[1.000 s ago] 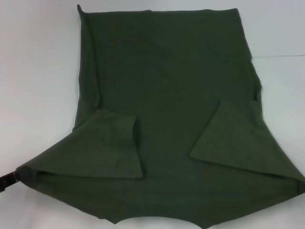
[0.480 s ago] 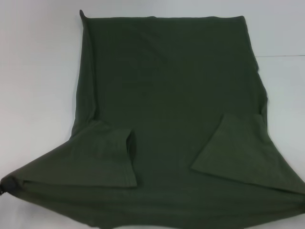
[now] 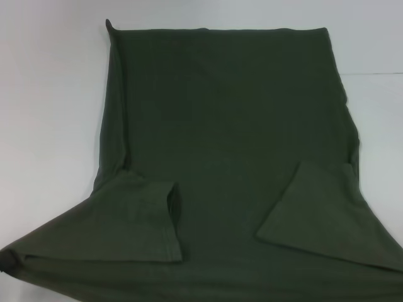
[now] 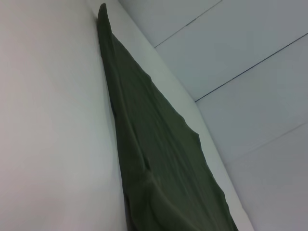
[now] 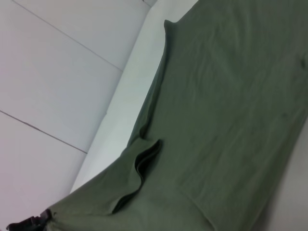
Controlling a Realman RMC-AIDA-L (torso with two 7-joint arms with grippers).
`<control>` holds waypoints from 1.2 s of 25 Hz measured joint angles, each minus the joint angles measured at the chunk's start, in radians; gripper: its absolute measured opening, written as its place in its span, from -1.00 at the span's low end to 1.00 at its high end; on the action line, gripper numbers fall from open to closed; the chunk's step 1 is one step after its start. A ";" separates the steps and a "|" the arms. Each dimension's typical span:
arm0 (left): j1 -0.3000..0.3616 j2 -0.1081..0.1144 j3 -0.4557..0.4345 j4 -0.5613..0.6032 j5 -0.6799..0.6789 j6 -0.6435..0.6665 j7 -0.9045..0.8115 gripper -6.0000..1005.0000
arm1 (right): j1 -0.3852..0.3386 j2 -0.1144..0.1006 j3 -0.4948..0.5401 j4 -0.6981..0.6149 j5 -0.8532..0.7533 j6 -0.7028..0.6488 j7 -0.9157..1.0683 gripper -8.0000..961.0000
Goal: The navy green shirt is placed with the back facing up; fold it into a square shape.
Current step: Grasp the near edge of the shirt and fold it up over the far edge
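Now: the navy green shirt (image 3: pixel 227 126) lies spread on the white table (image 3: pixel 50 126) with its plain side up. No lettering shows in any view.

The far edge runs straight across the top of the head view. The cloth widens toward the robot and passes out of the frame at the near edge and at the near right.

The left sleeve (image 3: pixel 135 220) is folded inward onto the body panel, with its cuff opening facing the centre. The right sleeve (image 3: pixel 321 214) is also folded inward and lies flat as a slanted flap. The two sleeves are well apart, with bare back panel between them.

At the near left the cloth is drawn out to a tight point at the edge of the head view.

In the right wrist view, the shirt (image 5: pixel 226 120) fills most of the frame. At its far corner the cloth gathers into a dark part that we take to be the left gripper (image 5: pixel 24 224). It is closed on the cloth.

The left wrist view looks along the table at the shirt (image 4: pixel 154 163), a long dark wedge seen edge-on.

The right gripper does not appear in any view, but it is closed on the cloth.
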 joint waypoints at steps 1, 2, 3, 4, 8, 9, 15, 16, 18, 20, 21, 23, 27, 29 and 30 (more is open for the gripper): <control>0.000 0.000 0.000 0.000 0.000 0.000 0.000 -0.93 | 0.000 0.000 0.000 0.000 0.000 0.000 0.000 -0.79; -0.001 0.000 -0.004 0.000 0.000 0.002 0.000 -0.93 | 0.000 -0.001 0.008 -0.001 0.001 -0.004 0.000 -0.78; -0.005 0.000 -0.007 0.000 0.000 0.002 -0.001 -0.93 | 0.002 -0.002 0.015 -0.001 0.001 -0.005 0.001 -0.78; -0.013 0.002 -0.009 -0.002 0.000 0.000 -0.003 -0.93 | 0.007 -0.005 0.026 -0.001 0.002 -0.005 0.003 -0.78; -0.069 0.019 -0.010 -0.037 -0.015 -0.015 -0.010 -0.93 | 0.061 -0.012 0.087 -0.001 0.002 0.000 0.017 -0.77; -0.091 0.026 -0.009 -0.051 -0.019 -0.020 -0.010 -0.93 | 0.080 -0.016 0.107 -0.001 0.003 0.002 0.019 -0.76; -0.233 0.087 -0.004 -0.170 -0.034 -0.116 -0.012 -0.93 | 0.213 -0.037 0.184 0.000 0.011 0.066 0.062 -0.74; -0.259 0.098 -0.002 -0.186 -0.035 -0.140 -0.012 -0.93 | 0.240 -0.039 0.185 0.000 0.020 0.088 0.070 -0.74; -0.305 0.113 -0.001 -0.211 -0.035 -0.187 -0.010 -0.93 | 0.276 -0.040 0.183 0.001 0.036 0.128 0.081 -0.74; -0.351 0.127 0.000 -0.230 -0.036 -0.231 -0.006 -0.93 | 0.317 -0.040 0.180 0.005 0.054 0.176 0.093 -0.73; -0.370 0.133 0.001 -0.236 -0.036 -0.254 -0.005 -0.93 | 0.334 -0.040 0.179 0.007 0.058 0.198 0.097 -0.73; -0.411 0.142 0.008 -0.252 -0.037 -0.304 0.002 -0.93 | 0.370 -0.038 0.176 0.010 0.064 0.246 0.105 -0.72; -0.478 0.151 0.052 -0.283 -0.046 -0.419 0.024 -0.93 | 0.455 -0.020 0.159 0.026 0.066 0.400 0.103 -0.71; -0.498 0.151 0.073 -0.297 -0.050 -0.460 0.034 -0.93 | 0.472 -0.017 0.149 0.035 0.067 0.438 0.100 -0.70; -0.516 0.152 0.091 -0.310 -0.052 -0.500 0.046 -0.93 | 0.487 -0.015 0.139 0.046 0.068 0.478 0.096 -0.70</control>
